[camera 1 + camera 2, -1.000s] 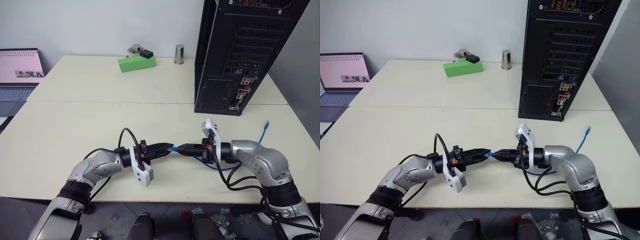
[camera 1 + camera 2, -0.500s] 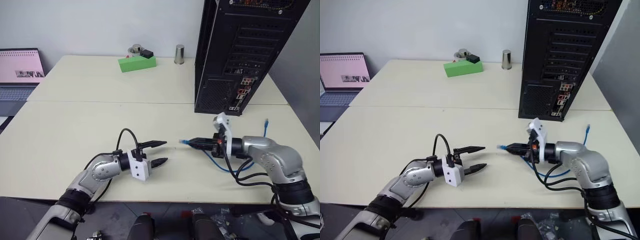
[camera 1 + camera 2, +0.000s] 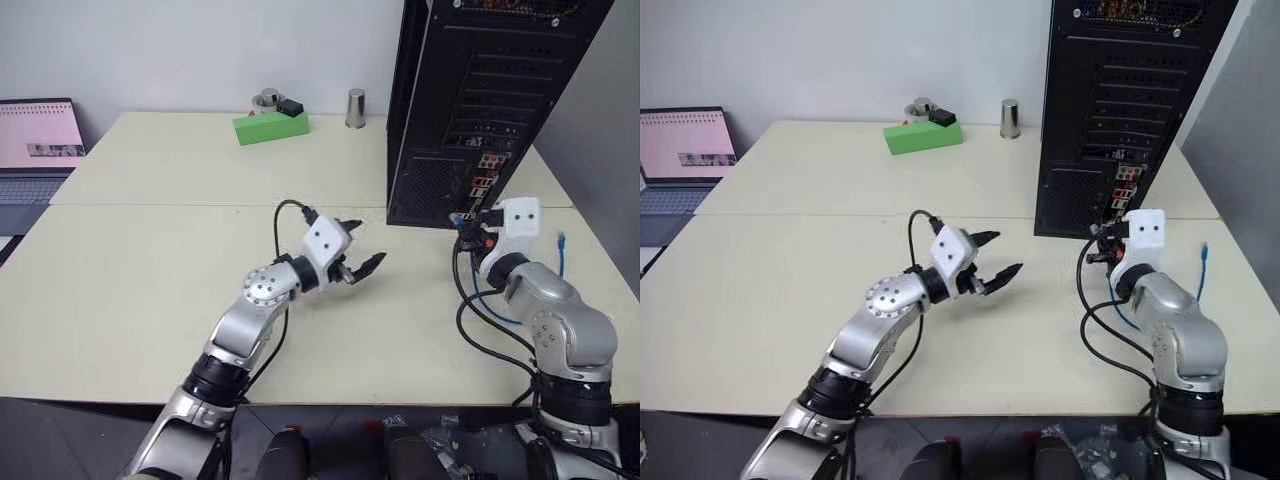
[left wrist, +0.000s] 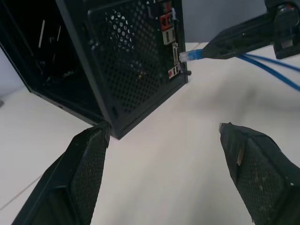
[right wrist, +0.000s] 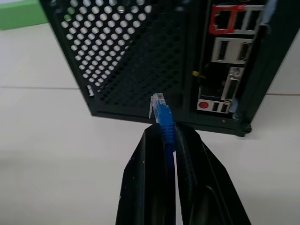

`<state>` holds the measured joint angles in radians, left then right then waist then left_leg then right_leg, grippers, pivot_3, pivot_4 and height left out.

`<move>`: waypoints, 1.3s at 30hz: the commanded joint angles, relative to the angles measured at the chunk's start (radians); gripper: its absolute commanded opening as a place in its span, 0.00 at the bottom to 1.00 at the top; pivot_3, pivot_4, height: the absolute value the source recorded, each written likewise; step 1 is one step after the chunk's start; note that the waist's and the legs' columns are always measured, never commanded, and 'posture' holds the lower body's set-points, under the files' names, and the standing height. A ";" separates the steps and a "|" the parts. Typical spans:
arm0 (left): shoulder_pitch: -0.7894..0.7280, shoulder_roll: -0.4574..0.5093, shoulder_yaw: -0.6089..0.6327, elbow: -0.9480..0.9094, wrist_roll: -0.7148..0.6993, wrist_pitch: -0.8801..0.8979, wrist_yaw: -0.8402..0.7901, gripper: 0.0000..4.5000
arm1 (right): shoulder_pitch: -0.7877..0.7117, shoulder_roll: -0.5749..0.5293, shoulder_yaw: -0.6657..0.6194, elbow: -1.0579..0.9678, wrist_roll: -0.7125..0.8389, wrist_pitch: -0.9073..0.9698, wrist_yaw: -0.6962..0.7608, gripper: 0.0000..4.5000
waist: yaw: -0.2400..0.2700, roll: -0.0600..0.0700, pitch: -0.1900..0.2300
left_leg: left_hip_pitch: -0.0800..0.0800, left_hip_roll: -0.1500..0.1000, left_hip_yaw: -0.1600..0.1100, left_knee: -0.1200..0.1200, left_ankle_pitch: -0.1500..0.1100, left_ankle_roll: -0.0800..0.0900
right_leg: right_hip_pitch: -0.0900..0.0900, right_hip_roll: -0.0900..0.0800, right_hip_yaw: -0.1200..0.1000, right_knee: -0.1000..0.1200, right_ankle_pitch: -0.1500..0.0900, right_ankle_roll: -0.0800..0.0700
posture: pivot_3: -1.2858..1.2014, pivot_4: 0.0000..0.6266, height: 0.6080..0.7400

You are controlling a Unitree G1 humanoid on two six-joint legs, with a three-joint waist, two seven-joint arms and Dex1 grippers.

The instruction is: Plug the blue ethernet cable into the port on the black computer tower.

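Over on the far left a laptop (image 3: 38,135) with a pink screen sits past the tabletop (image 3: 150,250) edge. Toward the back, a green block (image 3: 270,126) carries a small round thing and a black box on top, and a metal cup (image 3: 356,108) stands just beside the tower's corner.

The left pincer (image 3: 362,250) hovers above the middle of the tabletop with its fingers spread wide and nothing between them. The head views show it pointing toward the black computer tower (image 3: 470,90), well apart from it. Its own wrist view adds what the head views can't: the side mesh and dark open interior of the tower, plus the other arm's black fingers coming in holding the plug near the rear connectors.

The right pincer (image 5: 169,136) is clamped on the blue ethernet cable (image 5: 162,115), just behind the translucent plug. From the head views the white camera block on that wrist hides most of the grip, so the plug is hard to make out there. The right wrist view nails it: the plug pokes out past the fingertips, in front of the tower's lower mesh vent, not in any port yet. The red and silver connectors sit off to one side of it. The rest of the cable loops on the tabletop by the right arm, its far plug (image 3: 562,240) lying free.
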<state>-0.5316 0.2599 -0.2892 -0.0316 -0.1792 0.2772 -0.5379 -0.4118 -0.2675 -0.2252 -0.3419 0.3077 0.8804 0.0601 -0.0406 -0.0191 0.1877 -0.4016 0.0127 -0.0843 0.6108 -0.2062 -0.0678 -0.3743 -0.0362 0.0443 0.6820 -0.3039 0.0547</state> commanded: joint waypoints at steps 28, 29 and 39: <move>-0.183 -0.216 0.032 0.053 0.085 0.106 0.141 0.88 | -0.180 0.137 -0.056 0.094 -0.104 -0.175 -0.245 0.00 | 0.003 0.000 0.000 | 0.000 0.000 0.001 0.000 0.000 0.000 | 0.000 0.000 0.001 -0.001 0.000 0.000 | 0.52 0.24 1.00; -0.183 -0.218 0.032 0.052 0.086 0.106 0.140 0.88 | -0.180 0.135 -0.054 0.099 -0.105 -0.177 -0.244 0.00 | 0.003 0.000 0.000 | 0.000 0.000 0.001 0.000 0.000 0.000 | 0.000 0.000 0.001 -0.001 0.000 0.000 | 0.52 0.24 1.00; -0.183 -0.226 0.039 0.054 0.084 0.085 0.127 0.88 | -0.189 0.127 -0.050 0.145 -0.107 -0.202 -0.232 0.00 | 0.003 0.000 0.000 | 0.000 0.000 0.001 0.000 0.000 0.000 | 0.000 0.000 0.001 -0.001 0.000 0.000 | 0.52 0.24 1.00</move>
<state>-0.6937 0.0426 -0.2679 0.0457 -0.0933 0.3909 -0.4056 -0.5726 -0.1303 -0.2727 -0.1790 0.2081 0.7050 -0.1763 -0.0374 -0.0189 0.1876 -0.4019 0.0123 -0.0833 0.6103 -0.2062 -0.0678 -0.3747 -0.0364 0.0452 0.6812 -0.3039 0.0546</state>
